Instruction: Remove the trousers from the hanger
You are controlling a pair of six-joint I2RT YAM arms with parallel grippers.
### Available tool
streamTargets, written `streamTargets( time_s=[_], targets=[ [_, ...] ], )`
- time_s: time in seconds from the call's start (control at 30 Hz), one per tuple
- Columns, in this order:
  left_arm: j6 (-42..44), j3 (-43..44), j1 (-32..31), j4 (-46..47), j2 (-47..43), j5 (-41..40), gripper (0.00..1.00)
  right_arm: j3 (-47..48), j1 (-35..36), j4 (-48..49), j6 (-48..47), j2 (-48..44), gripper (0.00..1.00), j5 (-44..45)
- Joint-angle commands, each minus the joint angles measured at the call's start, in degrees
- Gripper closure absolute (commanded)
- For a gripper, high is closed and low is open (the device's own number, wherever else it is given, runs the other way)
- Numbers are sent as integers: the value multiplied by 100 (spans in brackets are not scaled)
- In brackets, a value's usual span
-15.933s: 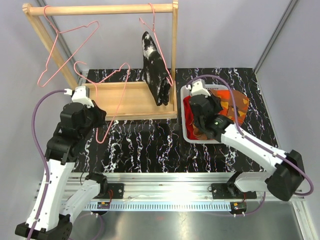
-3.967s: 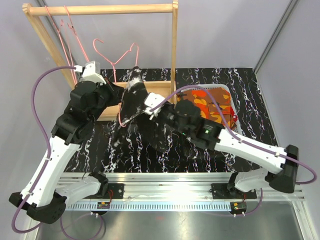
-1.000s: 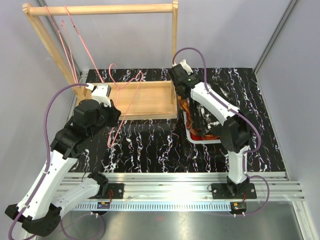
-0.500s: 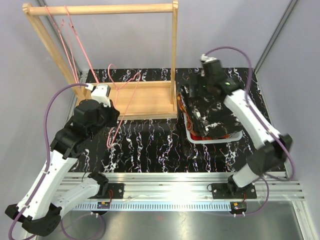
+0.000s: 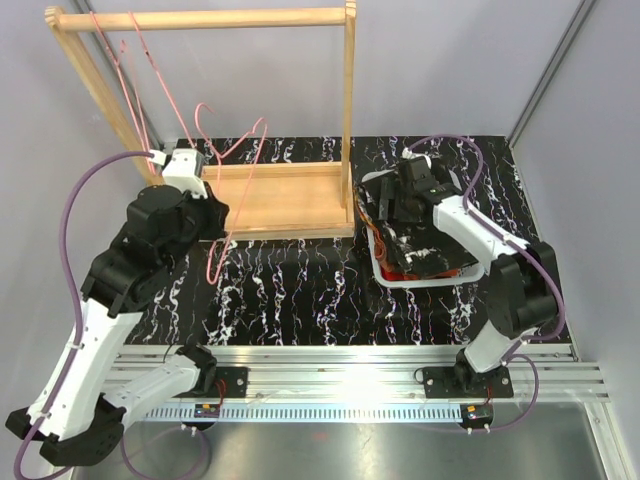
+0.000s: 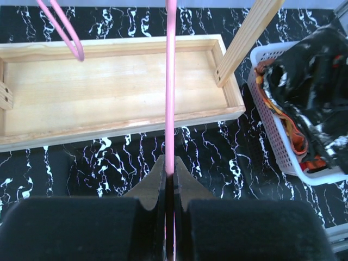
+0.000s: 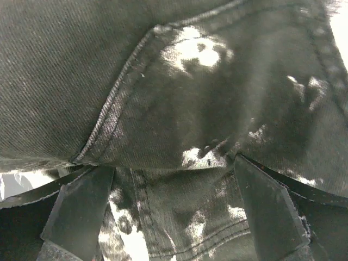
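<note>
Over the white basket (image 5: 384,276), the right gripper (image 7: 171,166) is pressed down into the black trousers (image 7: 179,81) with its fingers spread wide. Cloth bulges between them but is not pinched. This white-splashed pair lies on top of the heap in the basket. The orange-brown patterned pair (image 6: 284,126) shows only at the edge beneath it, and a strip of the red pair (image 5: 398,270) shows along the near rim.

The left gripper (image 6: 169,173) has its fingers pressed together on the wire of a bare pink hanger (image 6: 171,81), held upright above the wooden rack's tray base (image 6: 109,81). Two more pink hangers (image 5: 125,55) hang on the rail (image 5: 220,17).

With nothing left on any hanger, the step in hand looks like letting go and pulling clear. The right gripper should rise straight up with its fingers apart, so that no seam or pocket edge catches and drags the pair back over the rim. Part of the black cloth seems to overhang the far side, so a small push inward may be worthwhile. The left arm should keep the hanger's hook clear of the rack's upright post (image 6: 247,38).

No brand, label or writing can be read in any view.
</note>
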Motion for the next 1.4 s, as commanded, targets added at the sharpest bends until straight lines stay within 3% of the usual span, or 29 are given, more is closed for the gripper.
streamTargets(
  time_s=[0.0,0.1,0.4,0.53,0.8,1.0,1.13,1.2,1.37],
  targets=[
    [-16,477,21,22,65,-197,100,152,1,-96,634,559,1,838],
    [-51,661,12,-57,127,-328,100,338,-8,-624,1171,1280,0,1533],
    [-17,1417,-5,-356,821,-1066,100,356,1,-598,1866,1590,1,1402],
    [238,1514,-23,-233,1031,-1269,100,689,1,-852,1613,600,1,1385],
    [818,1541,3,250,1313,-1207,100,2271,-7,-1873,471,-896,0,1641],
    [1266,2068,91,364,1849,-1682,100,1658,1,-1451,82,-2705,0,245],
    [1592,2287,179,883,2148,-1822,100,1148,-8,-1381,21,-3323,1,-407],
    [1513,2866,372,726,2559,-1928,100,814,1,-1328,-6,-3603,1,-723],
    [1609,3334,714,1172,3010,-1981,100,119,1,-1100,29,-4114,0,-1023]
  ],
)
